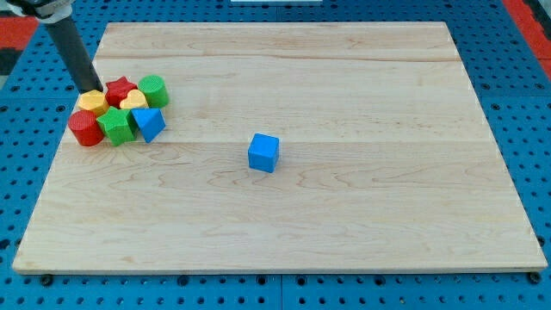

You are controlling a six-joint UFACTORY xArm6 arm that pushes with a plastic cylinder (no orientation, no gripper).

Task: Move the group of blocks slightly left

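A tight group of blocks sits near the board's left edge: a red star [120, 89], a green cylinder [153, 89], a yellow hexagon [91, 103], a yellow heart-like block [133, 102], a red cylinder [85, 127], a green star-like block [114, 126] and a blue triangle [150, 122]. My tip [91, 89] rests at the group's upper left, touching or almost touching the yellow hexagon, beside the red star. A blue cube [263, 152] stands alone near the board's middle.
The wooden board [344, 224] lies on a blue perforated table. The group is close to the board's left edge [65, 138].
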